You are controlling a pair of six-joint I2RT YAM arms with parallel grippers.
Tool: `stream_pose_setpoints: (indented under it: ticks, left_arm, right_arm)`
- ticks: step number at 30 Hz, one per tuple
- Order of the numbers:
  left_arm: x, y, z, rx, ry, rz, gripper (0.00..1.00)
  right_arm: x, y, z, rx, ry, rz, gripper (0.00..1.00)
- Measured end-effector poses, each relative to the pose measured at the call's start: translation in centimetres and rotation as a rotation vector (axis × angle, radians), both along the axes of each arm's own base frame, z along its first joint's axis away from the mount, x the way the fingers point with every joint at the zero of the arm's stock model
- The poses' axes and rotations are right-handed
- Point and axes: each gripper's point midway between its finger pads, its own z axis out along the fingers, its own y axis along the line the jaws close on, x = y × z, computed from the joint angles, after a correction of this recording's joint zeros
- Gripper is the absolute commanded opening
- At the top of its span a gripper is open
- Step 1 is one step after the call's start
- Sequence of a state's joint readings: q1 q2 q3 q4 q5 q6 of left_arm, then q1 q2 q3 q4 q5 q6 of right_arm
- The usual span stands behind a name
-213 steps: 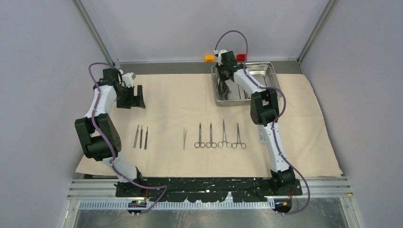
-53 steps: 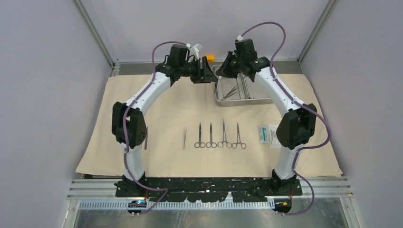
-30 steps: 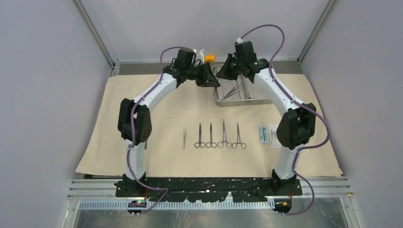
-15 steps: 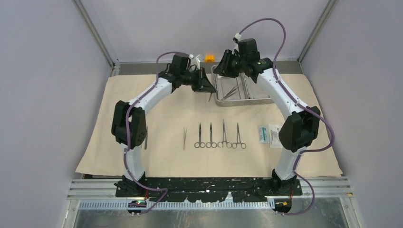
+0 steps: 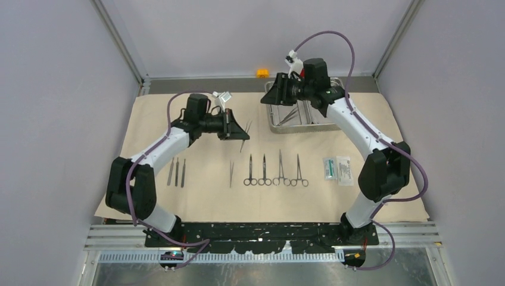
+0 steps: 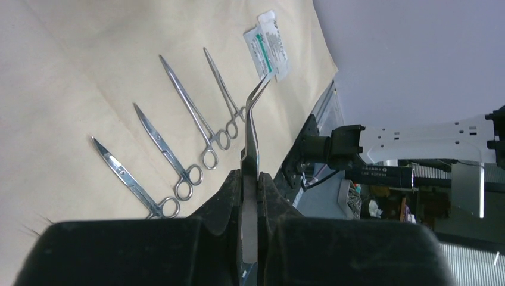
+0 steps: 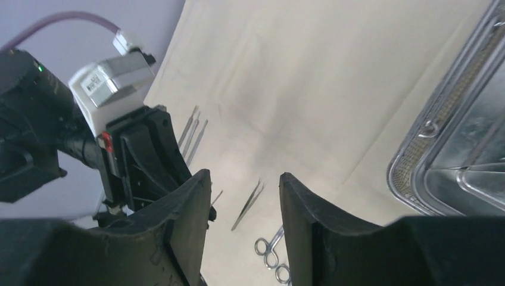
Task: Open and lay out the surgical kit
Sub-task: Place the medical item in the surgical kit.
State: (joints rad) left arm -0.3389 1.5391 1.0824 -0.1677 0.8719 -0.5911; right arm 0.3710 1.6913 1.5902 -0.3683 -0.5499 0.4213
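Beige matte cloth covers the worktop. Left fingers pinched narrow on slim steel bent-tip tweezers over mid-cloth; lifted clear of the cloth. Right fingers wide apart and empty at the 9 o'clock rim of the shiny tray. Tray contents half hidden by the arm. Two scissors and two ring-handled clamps lie in a row at the tray's 6 o'clock, with packets at their 3 o'clock.

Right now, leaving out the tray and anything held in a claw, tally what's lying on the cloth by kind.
Ring-handled instruments: 4
Straight handles: 3
Tweezers: 1
Packets: 2
Total: 10
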Motion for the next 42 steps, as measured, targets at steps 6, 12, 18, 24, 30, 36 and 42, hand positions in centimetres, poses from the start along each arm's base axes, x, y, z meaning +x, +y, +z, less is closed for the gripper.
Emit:
stream_pose_setpoints:
  ticks: [6,12,18,24,30,36,42]
  left_arm:
    - [-2.2,0.8,0.0,-0.07,-0.009,-0.054,0.0]
    - [-3.5,0.9,1.4,-0.141,-0.048,-0.115,0.0]
    - [-4.5,0.7,3.3,-0.198,-0.096,-0.182,0.0]
    - [-4.9,0.7,3.9,-0.218,-0.11,-0.208,0.0]
    - [-5.1,0.8,3.8,-0.221,-0.116,-0.211,0.0]
    - [-5.1,0.8,3.8,-0.222,-0.116,-0.212,0.0]
    - [-5.1,0.8,3.8,-0.222,-0.116,-0.212,0.0]
  right_arm:
    - [-2.6,2.4,-2.5,0.068,0.052,0.175,0.63]
    - [-5.7,5.1,-0.9,0.151,0.012,0.376,0.64]
    - [-8.0,5.9,-1.2,0.196,0.02,0.501,0.63]
    - [-9.3,5.8,-1.7,0.225,0.043,0.565,0.57]
    - [-9.8,6.0,-1.6,0.269,0.055,0.588,0.54]
    - [-9.8,6.4,-1.0,0.295,0.048,0.593,0.5]
    - [-10.1,6.9,-0.7,0.309,0.044,0.606,0.4]
